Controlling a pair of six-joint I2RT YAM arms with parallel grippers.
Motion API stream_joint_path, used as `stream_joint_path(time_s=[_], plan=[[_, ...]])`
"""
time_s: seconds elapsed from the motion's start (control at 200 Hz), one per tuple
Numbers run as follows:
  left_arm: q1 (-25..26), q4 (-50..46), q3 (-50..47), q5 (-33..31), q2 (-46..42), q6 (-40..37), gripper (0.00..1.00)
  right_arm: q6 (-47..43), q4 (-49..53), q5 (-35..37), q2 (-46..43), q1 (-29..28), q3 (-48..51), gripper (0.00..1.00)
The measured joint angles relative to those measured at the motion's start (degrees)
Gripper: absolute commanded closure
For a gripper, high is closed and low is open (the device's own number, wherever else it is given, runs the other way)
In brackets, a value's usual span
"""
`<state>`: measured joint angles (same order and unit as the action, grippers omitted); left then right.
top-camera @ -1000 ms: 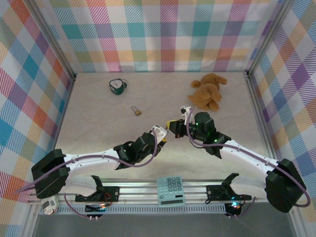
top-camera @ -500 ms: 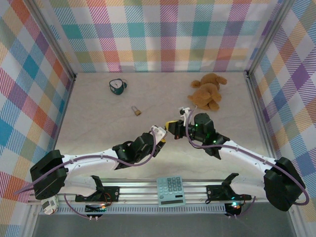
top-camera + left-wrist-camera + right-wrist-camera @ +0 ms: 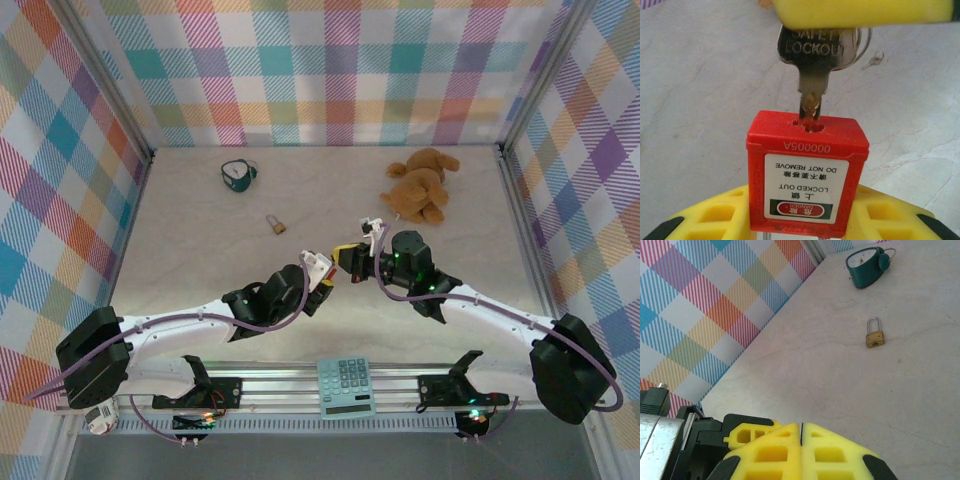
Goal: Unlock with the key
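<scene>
At the left pincer: clamped on the red padlock, keyhole end up.
At the right pincer: fingers pressed together on the key, gripping its head.
Key: just above the left pincer, blade tip in the keyhole.

The key sits in the near padlock, clock behind left, loose padlock middle, teddy bear right

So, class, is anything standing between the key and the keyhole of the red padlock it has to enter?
Nothing visible stands in the way. The key, gripped by its head in the right gripper, has its blade tip right at the keyhole on the end face of the red padlock, which the left gripper holds in its jaws.
</scene>
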<state>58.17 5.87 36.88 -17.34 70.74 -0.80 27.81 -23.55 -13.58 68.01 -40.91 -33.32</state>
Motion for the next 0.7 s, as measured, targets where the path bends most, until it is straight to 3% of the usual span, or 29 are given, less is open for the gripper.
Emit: stream_joint_path(time_s=[0.7], plan=[[-0.3,-3.9,-0.1,-0.3,-1.7,-0.1,0.8,0.2,-2.3,-2.1,3.6,-0.9,-0.6,0.95]])
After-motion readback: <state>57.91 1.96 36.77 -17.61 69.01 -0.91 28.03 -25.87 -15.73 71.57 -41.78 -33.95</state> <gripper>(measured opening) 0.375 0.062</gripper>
